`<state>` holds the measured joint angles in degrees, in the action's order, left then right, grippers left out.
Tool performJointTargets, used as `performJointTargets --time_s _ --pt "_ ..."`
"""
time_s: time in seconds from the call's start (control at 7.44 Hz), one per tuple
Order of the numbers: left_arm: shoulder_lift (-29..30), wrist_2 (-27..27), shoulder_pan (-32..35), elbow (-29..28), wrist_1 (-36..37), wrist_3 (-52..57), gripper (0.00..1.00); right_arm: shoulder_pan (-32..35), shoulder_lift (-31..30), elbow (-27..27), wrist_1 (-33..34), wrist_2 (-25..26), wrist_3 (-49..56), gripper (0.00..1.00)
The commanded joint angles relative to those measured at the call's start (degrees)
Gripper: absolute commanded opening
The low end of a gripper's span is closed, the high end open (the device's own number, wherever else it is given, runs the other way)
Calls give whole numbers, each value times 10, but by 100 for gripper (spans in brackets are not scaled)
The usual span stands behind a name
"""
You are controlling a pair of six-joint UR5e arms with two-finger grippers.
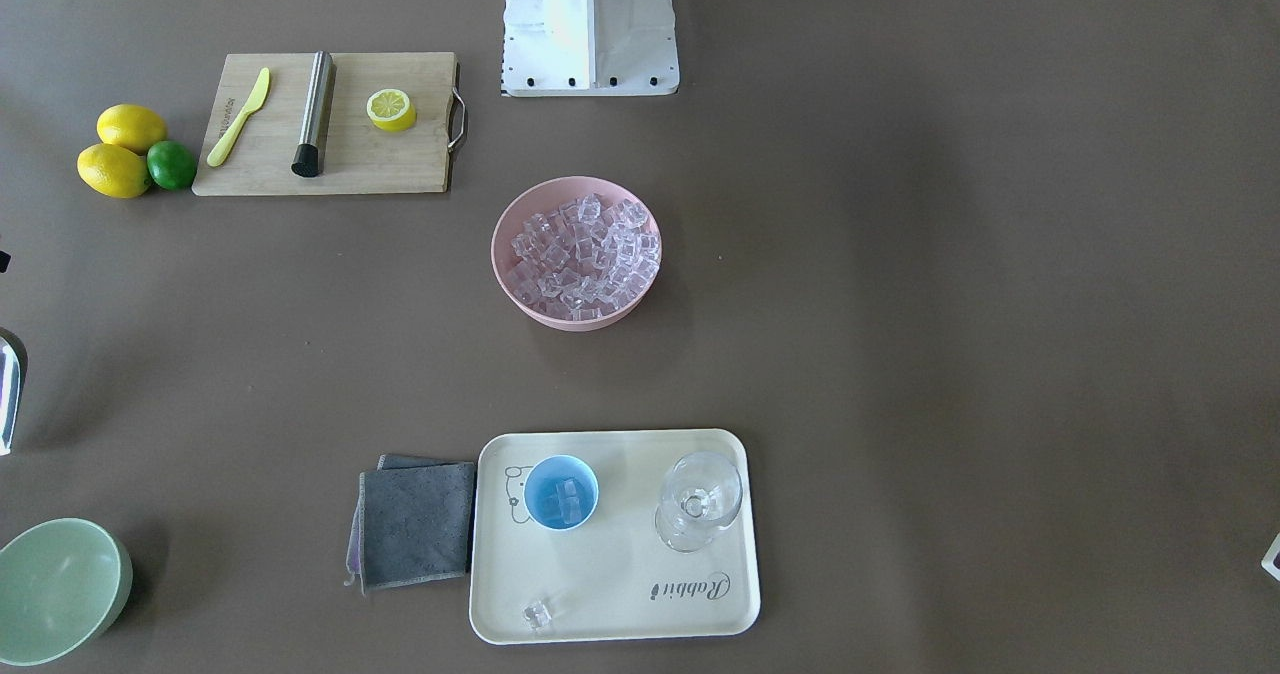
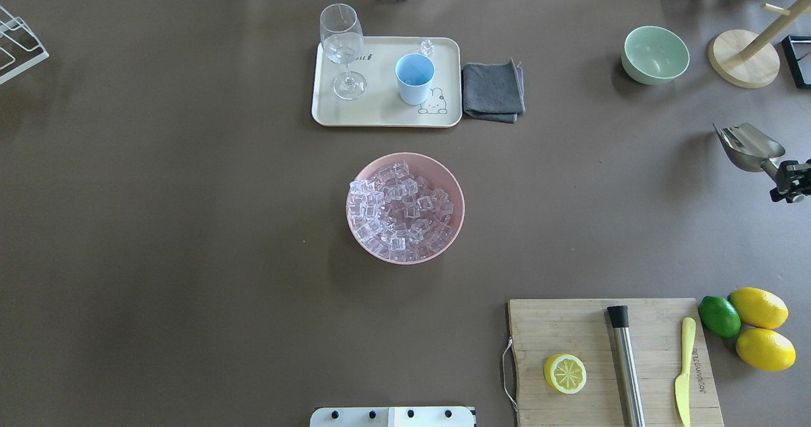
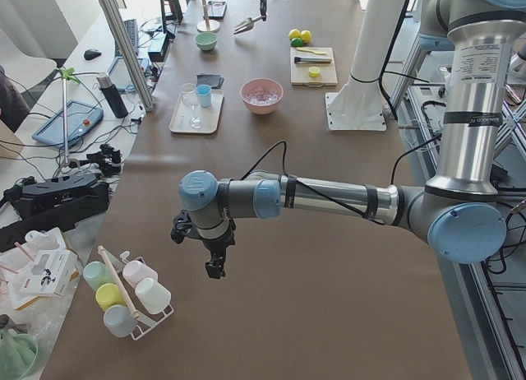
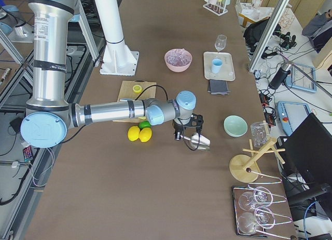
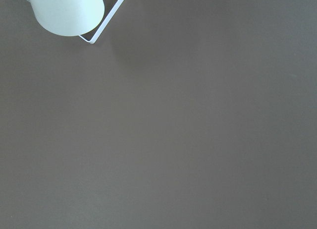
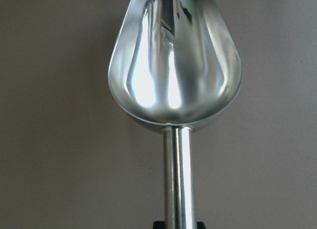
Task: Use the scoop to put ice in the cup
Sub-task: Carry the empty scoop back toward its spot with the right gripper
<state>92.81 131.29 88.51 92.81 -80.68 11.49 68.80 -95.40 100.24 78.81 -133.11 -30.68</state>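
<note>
Ice (image 2: 402, 208): you see most cubes heaped in pink bowl (image 2: 461, 215) at table ctr. A few cubes lie inside cup. One stray cube (image 1: 537, 613) sits on tray by its far edge, apart from cup.
Cup (image 2: 414, 91): upright on cream tray (image 2: 380, 113), on the half toward robot's R; light blue, white rim. Front-facing view shows you the cubes at its bottom.
Scoop (image 2: 747, 148): held over table's R end, well apart from bowl & tray. Trough is angled toward far side & table ctr, handle running back to gripper. In R wrist view you look along the polished trough, handle reaching btm edge.
R gripper (image 2: 784, 183): clamped on scoop handle at overhead view's R edge, between green bowl (image 2: 656, 53) & lemons (image 2: 758, 308) along that side.
L gripper (image 3: 214, 265): over bare table at L end, near mug rack (image 3: 123, 302). You get it from side cam only, so cannot tell if fingers are wide or narrow. L wrist cam shows brown table & one pale mug (image 5: 67, 11) in top corner.
Glass (image 2: 342, 50): clear, stemmed, upright on tray, beside cup on robot's L.
Cloth (image 2: 491, 90): grey, folded, just beside tray's R edge.
Board (image 2: 595, 332): near robot, R side; carries half lemon (image 2: 564, 373), steel cylinder (image 2: 627, 370), yellow knife (image 2: 683, 376).
</note>
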Motion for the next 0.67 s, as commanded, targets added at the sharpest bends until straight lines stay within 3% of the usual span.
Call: performJointTargets --time_s 0.0,0.13,0.27,0.4,0.54 --pt "-1 1 0 -1 1 0 99 -15 -1 -19 -16 0 -3 0" --pt "1 2 0 2 1 -1 99 -16 -1 -20 -16 0 -6 21" --pt "3 11 0 -1 0 0 99 -16 -3 -23 -16 0 -6 57" --pt "2 19 -1 0 0 0 99 -16 -4 -26 -16 -1 -5 67" --pt "1 20 -1 -2 1 0 99 -16 -3 -26 -16 -2 -6 96"
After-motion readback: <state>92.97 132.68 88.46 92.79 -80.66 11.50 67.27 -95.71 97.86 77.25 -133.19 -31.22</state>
